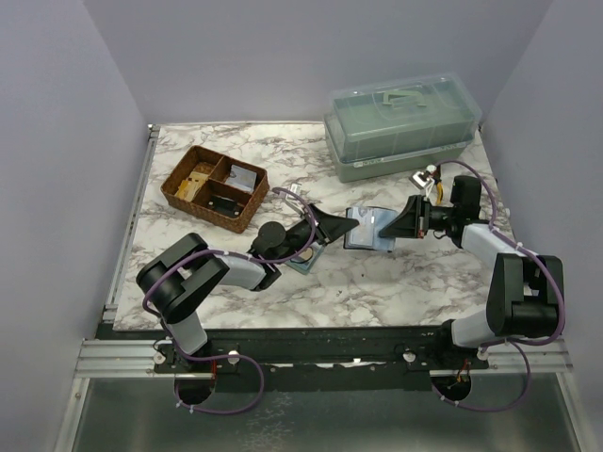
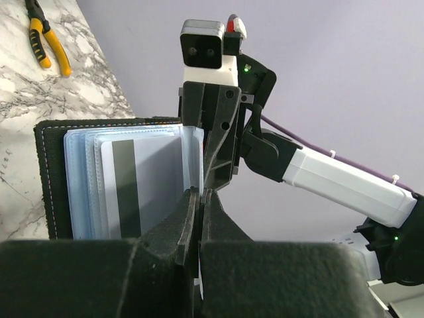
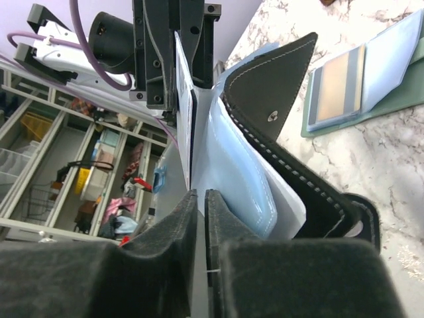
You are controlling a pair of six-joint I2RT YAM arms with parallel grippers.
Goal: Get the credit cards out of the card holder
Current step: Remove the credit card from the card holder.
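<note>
card holder point(image 1: 369, 231) is up off the marble-pattern table point(image 1: 377, 292), mid-table, held open btwn both arms. left gripper point(image 1: 347, 226) comes in from the left, right gripper point(image 1: 391, 226) from the right, tips near each other w/ the holder btwn them.

left wrist view: black cover w/ white stitching on the left, clear sleeves point(image 2: 83, 185) fanned out of it. a pale credit card point(image 2: 149, 189) w/ a dark stripe sits in one sleeve, still inside the holder. left gripper's jaws are narrow, fingers point(image 2: 189, 222) pinched on the thin edge of a sleeve page. right gripper shows opposite, gripping the holder's far end.

right wrist view: right gripper's fingers point(image 3: 179, 225) nearly together, just a thin pale sheet of the holder btwn them. black cover flap w/ a snap stud stands to the right, blue-grey lining and sleeves bulging beside it.

a credit card point(image 3: 338, 86), tan face w/ a grey stripe, sits in a second, green-grey card holder lying open on the table, a clear sleeve lying partly over that holder's far end. in the top view it's under the left arm's wrist, just beside the raised holder.

brown wicker tray point(image 1: 171, 191), divided, at back left w/ small items in it. clear storage box point(image 1: 400, 122) at back right. yellow-handled pliers point(image 2: 48, 43) on the table behind the right arm.
</note>
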